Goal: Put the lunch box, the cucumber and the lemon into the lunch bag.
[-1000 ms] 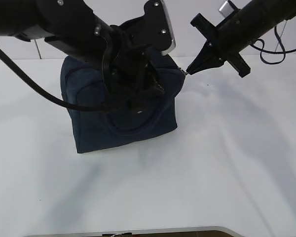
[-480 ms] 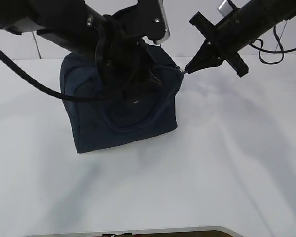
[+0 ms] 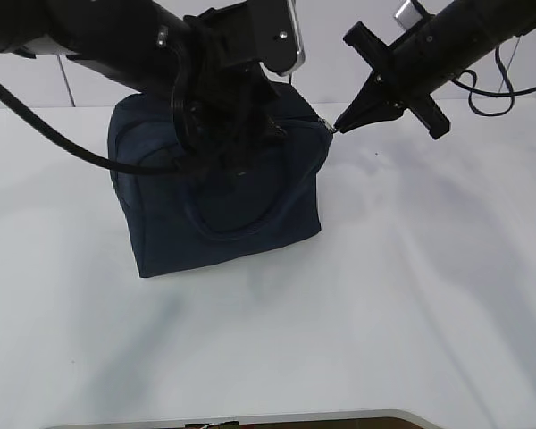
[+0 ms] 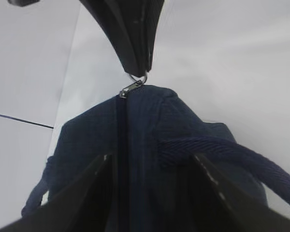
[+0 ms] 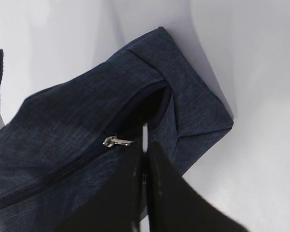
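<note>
None of the three items shows; our right claw [image 3: 339, 128] pinches the lunch bag's [image 3: 219, 201] ring pull [image 4: 137, 81], left claw [image 4: 150, 193] released above.

Broad matte white tabletop [image 3: 357, 313] spreading across nearly the whole exterior view, with a rounded near edge and a dark strip of floor [image 3: 339, 424] just below it. Soft grey shadows lying over the surface, deepest at far right. Beyond the far edge, a pale grey-white wall [image 3: 335, 71], with a thin dark vertical line [image 3: 69, 85] at far left. Even, diffuse lighting, with no hard highlights.
</note>
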Action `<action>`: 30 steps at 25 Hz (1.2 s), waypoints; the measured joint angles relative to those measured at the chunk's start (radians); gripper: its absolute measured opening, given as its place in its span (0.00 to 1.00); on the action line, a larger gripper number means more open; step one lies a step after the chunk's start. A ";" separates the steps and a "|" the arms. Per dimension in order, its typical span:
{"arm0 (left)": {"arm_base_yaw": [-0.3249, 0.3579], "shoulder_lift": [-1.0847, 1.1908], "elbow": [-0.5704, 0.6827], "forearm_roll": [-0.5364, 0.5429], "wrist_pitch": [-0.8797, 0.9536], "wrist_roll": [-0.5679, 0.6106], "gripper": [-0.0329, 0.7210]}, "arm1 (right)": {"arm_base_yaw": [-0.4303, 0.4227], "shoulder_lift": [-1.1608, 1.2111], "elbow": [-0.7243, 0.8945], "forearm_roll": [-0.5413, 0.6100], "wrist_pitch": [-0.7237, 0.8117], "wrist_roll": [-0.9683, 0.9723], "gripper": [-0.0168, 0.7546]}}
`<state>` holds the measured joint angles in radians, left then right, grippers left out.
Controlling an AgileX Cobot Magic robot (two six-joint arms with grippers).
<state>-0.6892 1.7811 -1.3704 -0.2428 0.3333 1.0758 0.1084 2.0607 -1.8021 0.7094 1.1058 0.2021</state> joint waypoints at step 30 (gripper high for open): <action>0.011 0.032 -0.002 0.101 0.029 0.000 0.04 | -0.022 0.000 -0.052 0.002 0.012 -0.008 0.03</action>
<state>-0.6778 1.8132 -1.3728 -0.1417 0.3624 1.0758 0.0861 2.0607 -1.8543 0.7117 1.1174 0.1937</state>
